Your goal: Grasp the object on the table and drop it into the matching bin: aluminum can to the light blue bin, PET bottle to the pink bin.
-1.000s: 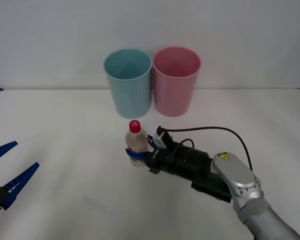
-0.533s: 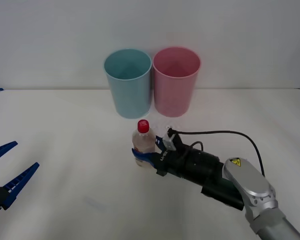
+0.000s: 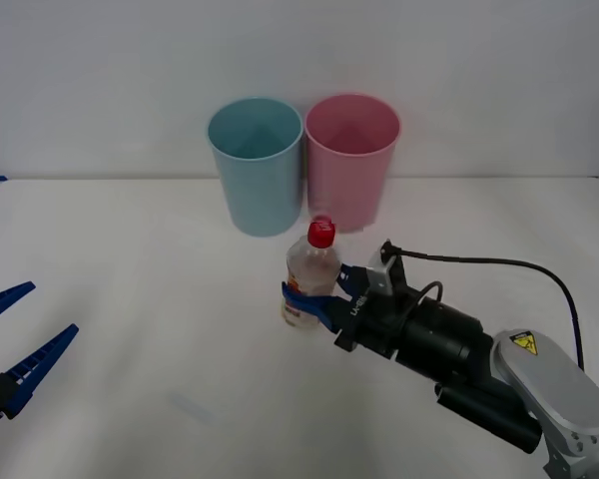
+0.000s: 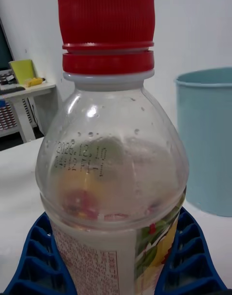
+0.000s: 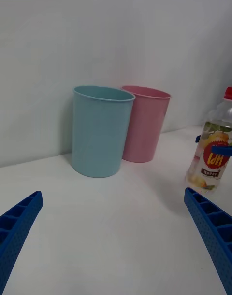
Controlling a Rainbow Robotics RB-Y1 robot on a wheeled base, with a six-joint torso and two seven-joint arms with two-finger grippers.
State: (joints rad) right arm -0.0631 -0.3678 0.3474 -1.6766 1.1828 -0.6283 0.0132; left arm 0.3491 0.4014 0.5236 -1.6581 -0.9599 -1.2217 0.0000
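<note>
Front view, contents by size: white table (image 3: 130, 259), wide and plain, carrying the two bins. Light blue bin (image 3: 256, 165) and pink bin (image 3: 351, 162), both upright, side by side and nearly touching at the rims, near the middle of the table's far edge, the blue one on the left. Right arm, black and silver, reaching in from the near right corner toward the table's middle; right gripper (image 3: 307, 302) with its blue ribbed fingers closed around the lower body of the PET bottle (image 3: 310, 271). Bottle upright, red cap on top, white-and-orange label at the level of the fingers, positioned just in front of the gap between the two bins and a little nearer the pink one; its base is clear of the table. Right wrist view: same bottle (image 4: 113, 179) close up, a blue finger pressed to each side of the label. Left gripper (image 3: 15, 339) by the near left corner, fingers spread wide apart, nothing between them, well apart from bottle and bins.
</note>
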